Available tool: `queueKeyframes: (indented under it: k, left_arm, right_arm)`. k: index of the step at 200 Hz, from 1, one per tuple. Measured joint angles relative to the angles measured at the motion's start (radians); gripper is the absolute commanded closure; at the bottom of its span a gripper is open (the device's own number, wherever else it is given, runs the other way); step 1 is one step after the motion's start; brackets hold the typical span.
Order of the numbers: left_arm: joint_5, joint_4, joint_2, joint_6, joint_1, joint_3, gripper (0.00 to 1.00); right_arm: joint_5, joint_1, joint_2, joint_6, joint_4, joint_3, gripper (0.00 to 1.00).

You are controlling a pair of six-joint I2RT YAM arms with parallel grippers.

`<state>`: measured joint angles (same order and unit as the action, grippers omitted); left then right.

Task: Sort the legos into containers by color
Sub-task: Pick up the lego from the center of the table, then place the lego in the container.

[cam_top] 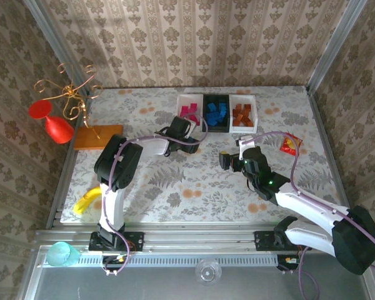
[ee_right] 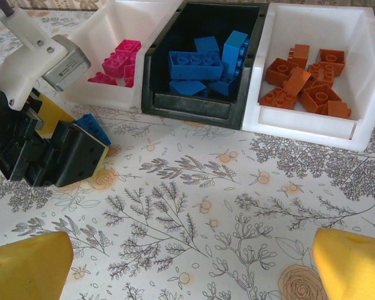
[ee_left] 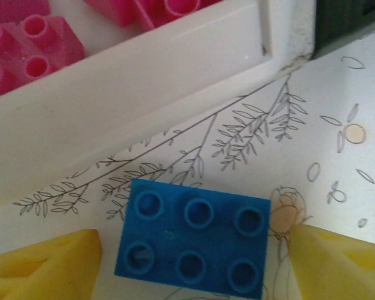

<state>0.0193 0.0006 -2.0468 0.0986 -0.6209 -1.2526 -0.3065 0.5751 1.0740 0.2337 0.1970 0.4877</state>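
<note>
- My left tool (ee_left: pixel 195 253) is spread, yellow pads (ee_left: pixel 44 262) flanking a small blue plastic lego brick (ee_left: pixel 194 240) lying on the counter (ee_left: pixel 337 187), just beside the white plastic tray (ee_left: pixel 112 106) holding pink bricks (ee_left: pixel 25 44), toward the far edge.
- My right tool (ee_right: pixel 187 262) hangs spread wide over mid-counter.

A: What is seen at the far left?
B: A gold wire stand (cam_top: pixel 72 97) is set on an orange board (cam_top: pixel 98 136), and red glasses (cam_top: pixel 59 130) are hung from it.
A: And elsewhere?
B: A red-yellow packet (cam_top: pixel 290 145) is laid at the right on the floral cloth (cam_top: pixel 194 187). A yellow thing (cam_top: pixel 87 201) is seen near left. A teal cup (cam_top: pixel 62 254) and a clear glass (cam_top: pixel 207 271) are placed beyond the near edge.
</note>
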Motion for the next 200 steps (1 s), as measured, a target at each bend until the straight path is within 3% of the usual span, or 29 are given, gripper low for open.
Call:
queueKeyframes:
  k: [90,158,200]
  left_arm:
    - [-0.006,0.002,-0.013,-0.018,0.013,-0.021,0.50]
    - [-0.033,0.056,0.116,-0.018,-0.069,0.082,0.53]
    - [-0.079,0.094,0.087,-0.018,-0.066,-0.034,0.53]
  right_arm:
    - [0.000,0.000,0.023,0.000,-0.013,0.007,0.00]
    - [0.000,0.000,0.027,0.000,-0.019,0.013,0.00]
    - [-0.005,0.000,0.013,0.000,-0.022,0.013,0.00]
